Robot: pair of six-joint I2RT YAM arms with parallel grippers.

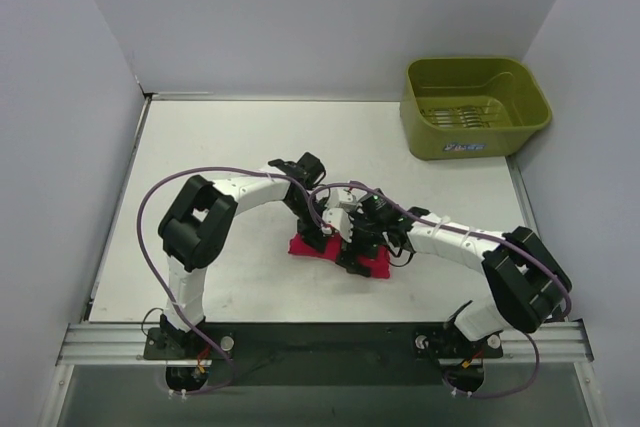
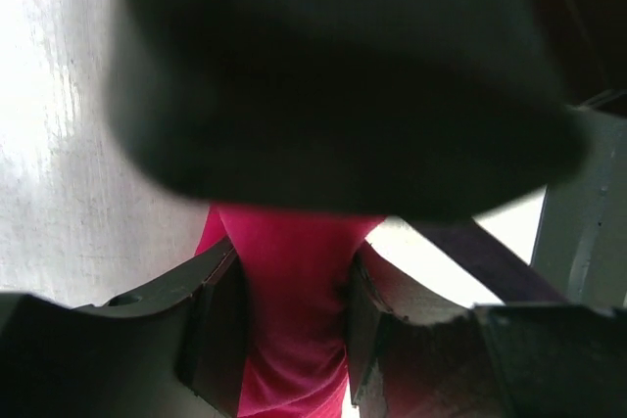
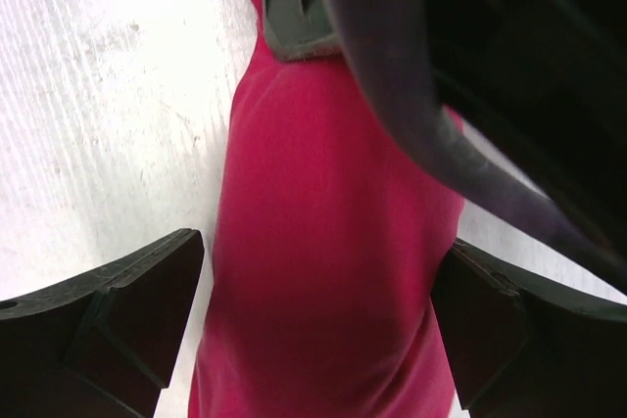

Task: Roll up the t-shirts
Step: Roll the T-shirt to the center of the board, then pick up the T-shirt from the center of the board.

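Observation:
The magenta-red t-shirt lies as a short tight roll at the middle of the table, near the front. My left gripper comes down on its left part and is shut on it. In the left wrist view the fabric is pinched between both fingers of the left gripper. My right gripper is over the right part. In the right wrist view it is open, with a finger on each side of the roll. The neck label is hidden.
An olive-green plastic bin stands at the back right of the table. White walls close in the table on the left, back and right. A purple cable crosses the right wrist view, and a left finger shows at its top.

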